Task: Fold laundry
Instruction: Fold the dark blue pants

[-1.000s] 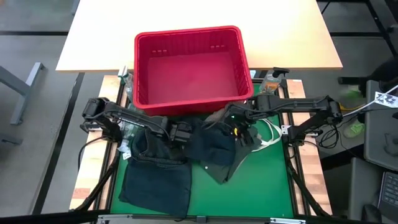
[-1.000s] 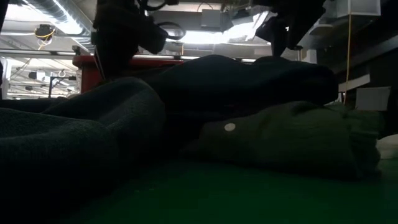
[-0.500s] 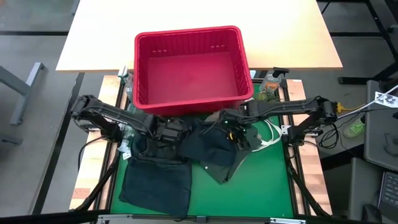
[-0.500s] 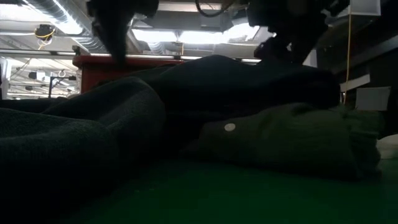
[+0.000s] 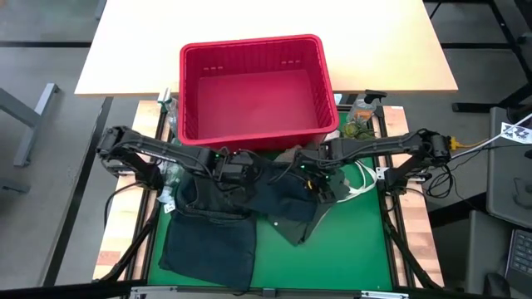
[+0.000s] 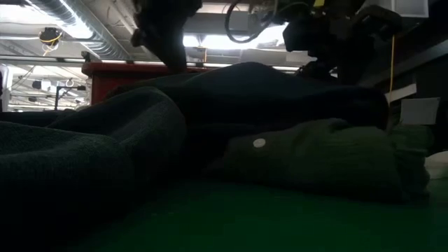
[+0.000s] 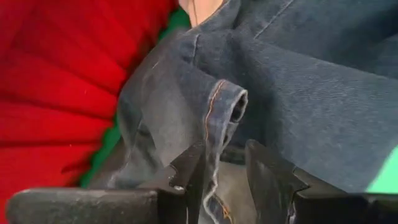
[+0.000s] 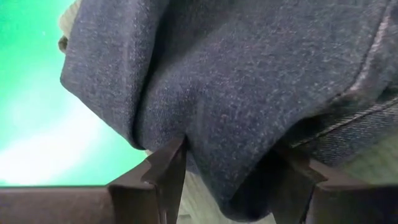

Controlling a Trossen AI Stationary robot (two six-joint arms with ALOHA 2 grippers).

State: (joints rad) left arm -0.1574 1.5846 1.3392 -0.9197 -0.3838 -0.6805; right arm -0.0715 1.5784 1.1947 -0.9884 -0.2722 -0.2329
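Once both grippers, left (image 7: 225, 177) and right (image 8: 230, 177), are clamped on the jeans (image 5: 278, 199) at frame centre, we should lift evenly to spread them flat.

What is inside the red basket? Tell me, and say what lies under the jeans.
The red basket shows only its bare floor. Under the jeans, an olive shirt with a white button peeks out on the green mat; anything else beneath is covered.

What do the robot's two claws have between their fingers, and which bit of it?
Only the right one holds the dark blue jeans. The left gripper is open around a stitched edge by a belt loop; the right gripper grips a thick fold of denim.
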